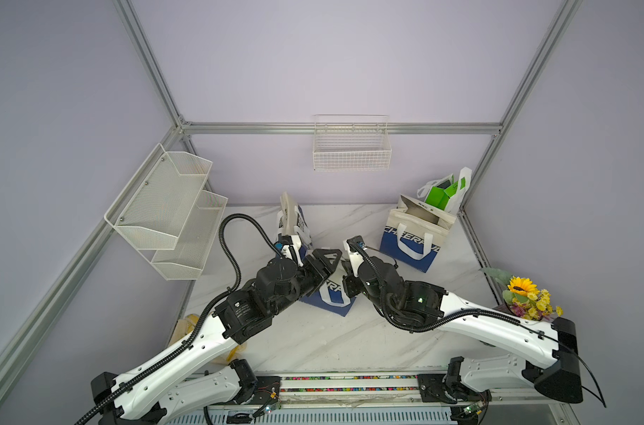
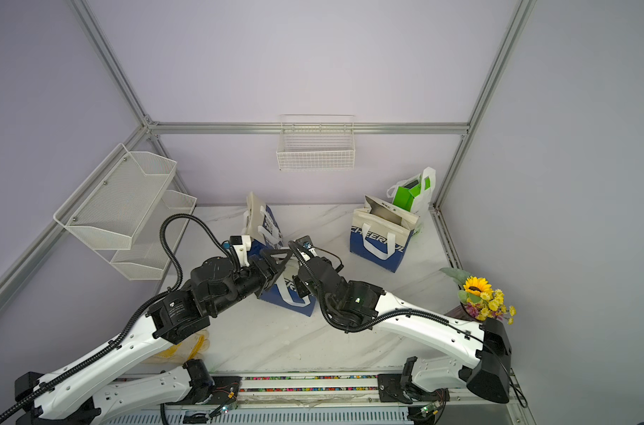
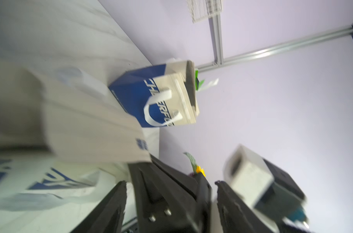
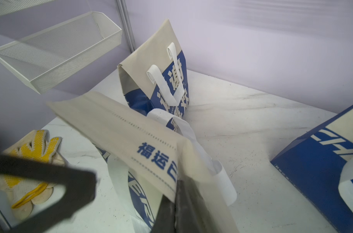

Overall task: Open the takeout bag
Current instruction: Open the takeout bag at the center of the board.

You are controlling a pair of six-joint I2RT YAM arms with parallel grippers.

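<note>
Centrally, takeout bag (image 1: 330, 298) stands on the marble table (image 1: 313, 342), between both grippers.
Left gripper (image 1: 329, 262): jaws apart, just beside the bag's upper rim, left side. Right gripper (image 4: 176, 189): pinched tight on the cream rim, right side.

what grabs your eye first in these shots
The blue-and-cream bag at the middle of the table draws the eye: the right gripper is shut on its top edge, the left gripper open beside it. At the back right stands a second bag, its mouth gaping, and sunflowers brighten the right edge.
</note>
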